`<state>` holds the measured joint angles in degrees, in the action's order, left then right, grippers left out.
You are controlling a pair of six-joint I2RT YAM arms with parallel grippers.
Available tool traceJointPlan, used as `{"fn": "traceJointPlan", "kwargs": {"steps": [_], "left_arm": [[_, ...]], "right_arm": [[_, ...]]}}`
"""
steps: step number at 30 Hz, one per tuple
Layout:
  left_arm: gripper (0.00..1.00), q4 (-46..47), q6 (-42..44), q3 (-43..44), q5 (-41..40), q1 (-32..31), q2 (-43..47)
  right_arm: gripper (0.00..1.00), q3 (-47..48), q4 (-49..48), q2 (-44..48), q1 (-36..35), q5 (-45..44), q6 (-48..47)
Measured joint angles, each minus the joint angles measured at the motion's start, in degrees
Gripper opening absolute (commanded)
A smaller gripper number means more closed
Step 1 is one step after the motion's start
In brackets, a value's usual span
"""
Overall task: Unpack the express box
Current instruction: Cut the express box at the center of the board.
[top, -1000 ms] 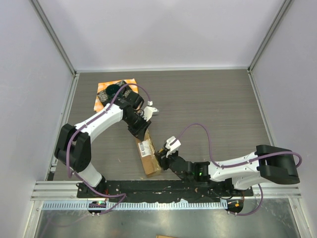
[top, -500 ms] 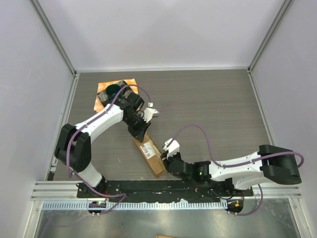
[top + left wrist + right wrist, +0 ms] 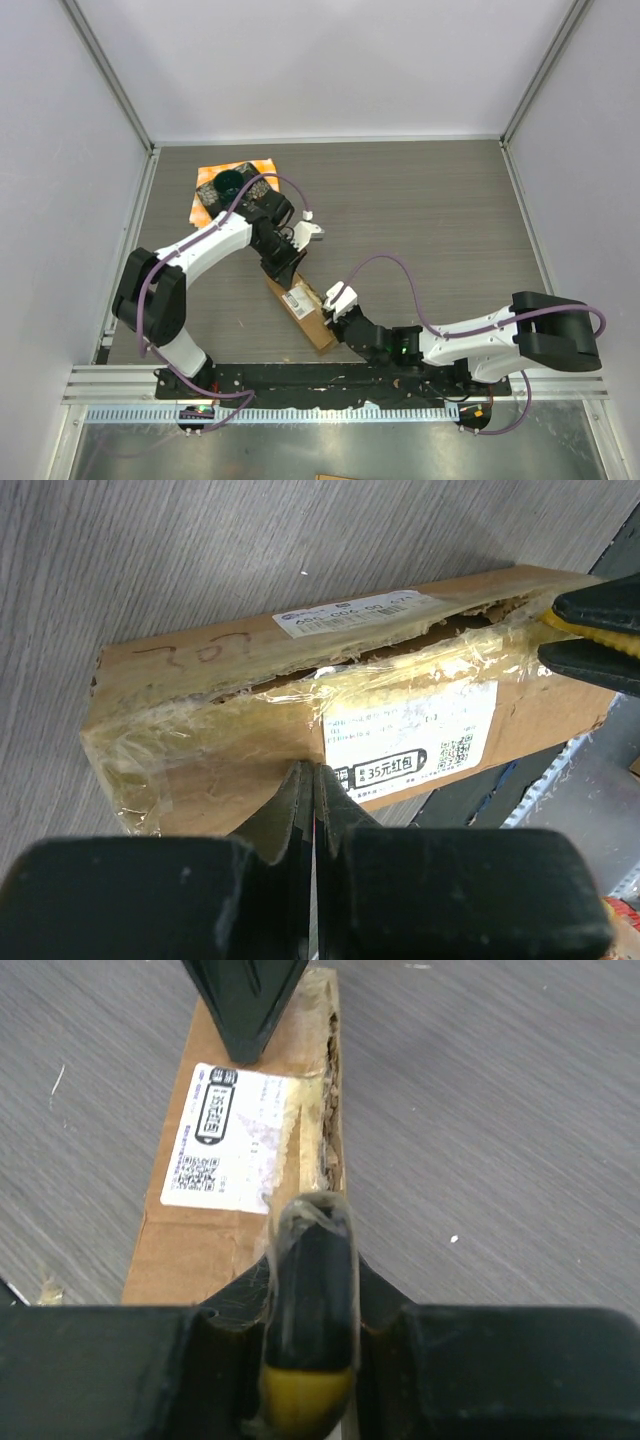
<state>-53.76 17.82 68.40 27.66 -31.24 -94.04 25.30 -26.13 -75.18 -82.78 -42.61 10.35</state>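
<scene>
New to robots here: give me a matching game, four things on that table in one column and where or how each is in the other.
Things:
1 box
2 dish
3 left gripper
4 right gripper

States:
a on the orange cloth
b shut, tips at the box's long taped side
c holding a cutter at the box's end
d taped seam torn open

Pairs: 1-d, 2-a, 3-b, 4-c

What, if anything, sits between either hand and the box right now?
A cutter, in the right hand. The left hand is shut, its tips against the taped long side of the box. The right hand holds the cutter to the torn, taped edge at one end. Both are already at the cardboard.
</scene>
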Motion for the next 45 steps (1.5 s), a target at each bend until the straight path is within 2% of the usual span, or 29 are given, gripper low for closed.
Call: {"fn": "traceJointPlan", "kwargs": {"steps": [12, 27, 35, 45], "left_arm": [[0.01, 0.6, 2.3, -0.1, 1.2, -0.3, -0.6], [0.00, 0.2, 3.5, 0.0, 1.4, -0.4, -0.7], [0.00, 0.0, 3.4, 0.1, 1.6, -0.7, -0.7], [0.00, 0.0, 3.4, 0.1, 1.9, -1.0, -0.7]], "right_arm": [[0.01, -3.8, -17.7, -0.3, 4.5, 4.1, -5.4], [0.01, -7.2, -25.6, -2.3, 6.0, 6.4, -0.4], [0.01, -9.4, -25.8, -2.3, 5.8, 7.5, 4.6], [0.01, -8.4, -18.8, -1.4, 3.5, 6.0, 6.3]]}}
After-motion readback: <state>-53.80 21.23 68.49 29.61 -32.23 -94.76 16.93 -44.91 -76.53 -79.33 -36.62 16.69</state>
